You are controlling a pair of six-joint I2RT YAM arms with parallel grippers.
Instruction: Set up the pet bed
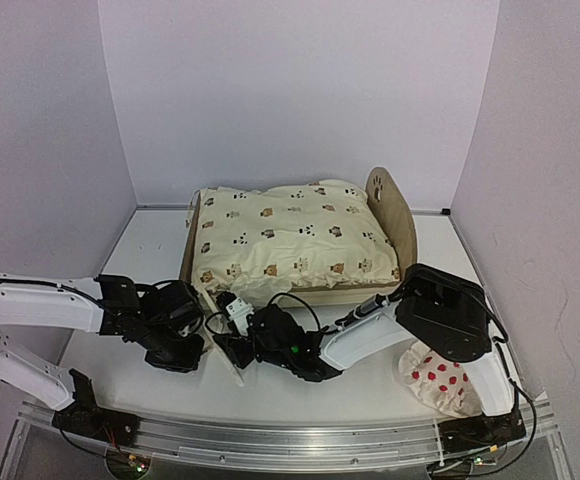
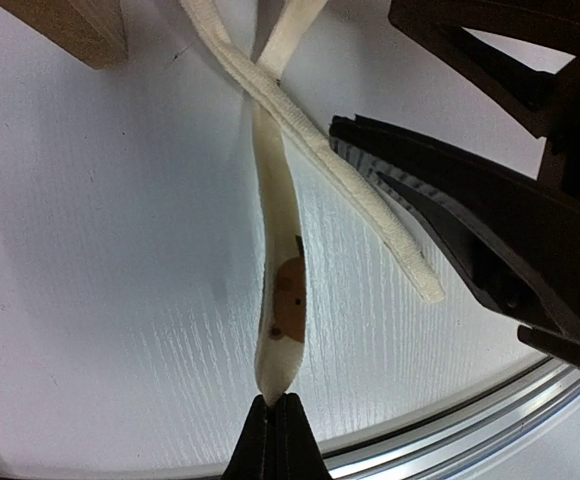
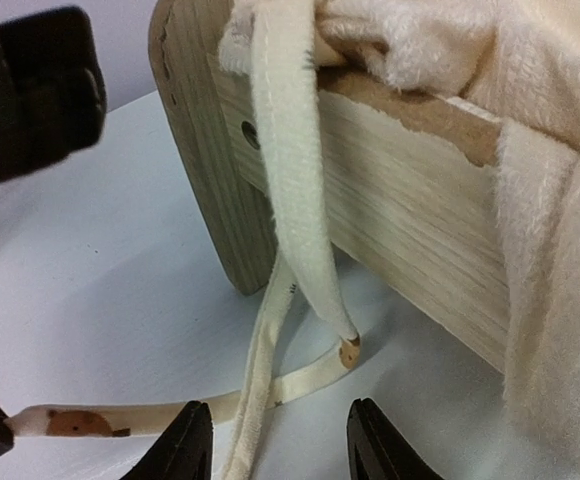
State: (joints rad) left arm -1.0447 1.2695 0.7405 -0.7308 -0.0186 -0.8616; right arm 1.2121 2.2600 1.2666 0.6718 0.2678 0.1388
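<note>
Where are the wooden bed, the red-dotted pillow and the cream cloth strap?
wooden bed (image 1: 403, 222): overhead view, on its right end board.
red-dotted pillow (image 1: 438, 378): overhead view, on its middle.
cloth strap (image 2: 282, 260): left wrist view, on its flat middle stretch.

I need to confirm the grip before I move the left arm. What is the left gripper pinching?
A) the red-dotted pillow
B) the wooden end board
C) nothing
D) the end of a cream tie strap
D: the left wrist view shows the left gripper shut on the tip of the cream tie strap.
</note>
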